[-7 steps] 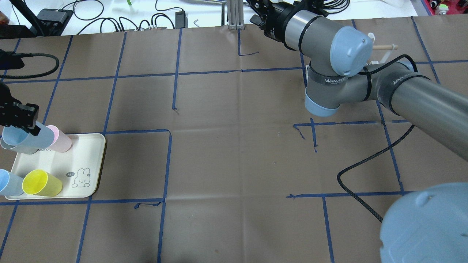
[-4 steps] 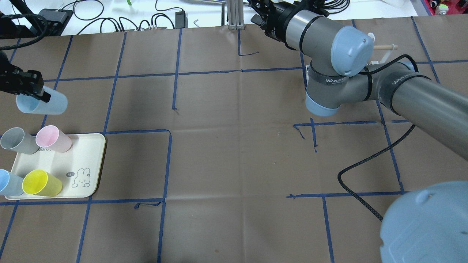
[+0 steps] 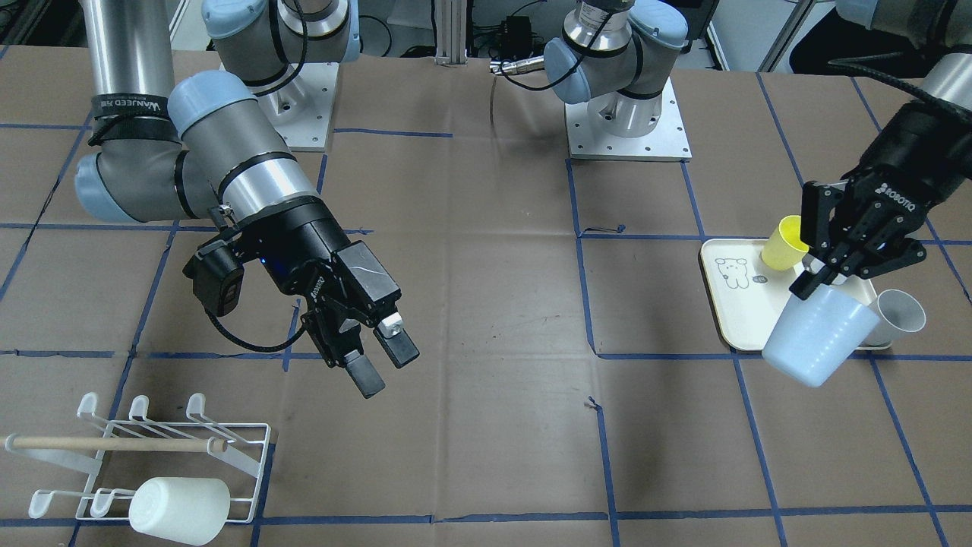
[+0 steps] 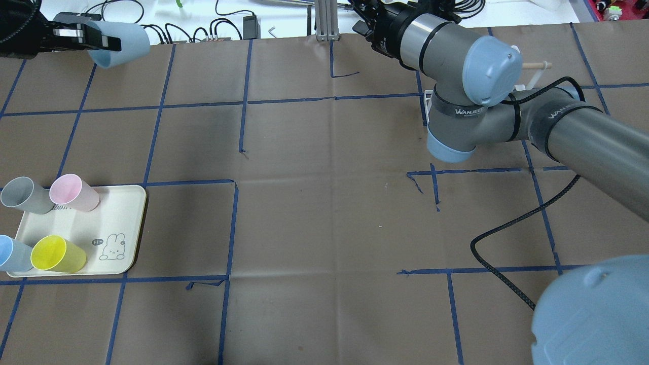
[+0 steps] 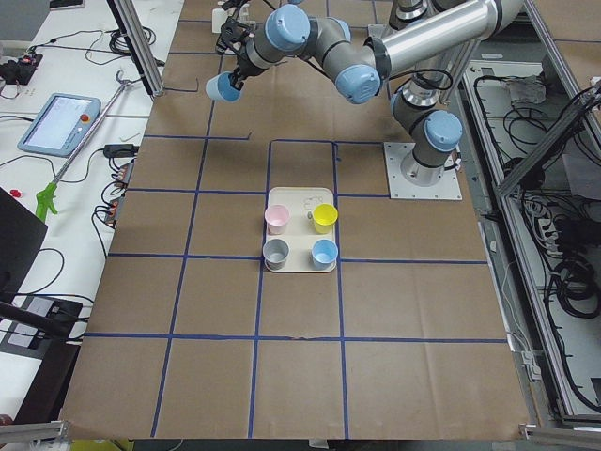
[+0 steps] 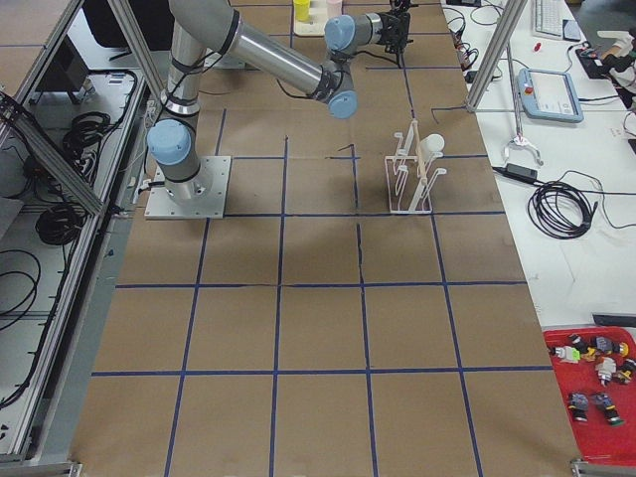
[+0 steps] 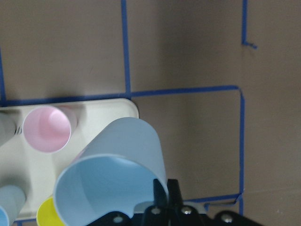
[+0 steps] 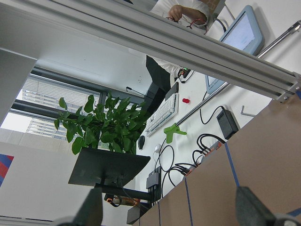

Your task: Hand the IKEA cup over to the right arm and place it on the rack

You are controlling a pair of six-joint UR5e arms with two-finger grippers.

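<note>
In the front view, my left gripper [image 3: 814, 279] is pinching the rim of the light-blue cup [image 3: 816, 338], holding it tilted and lifted clear of the tray [image 3: 748, 308]. My right gripper [image 3: 383, 363] is hanging well apart from the tray, spread wide and empty, with the rack [image 3: 114, 444] nearer to it.

Overhead, the cup is held high above the table.

In the left wrist view, one finger seems to be inside the rim, though the framing crops it.

I am judging this the hand-over carry. Next I need the cup's body offered to my right gripper.
</note>
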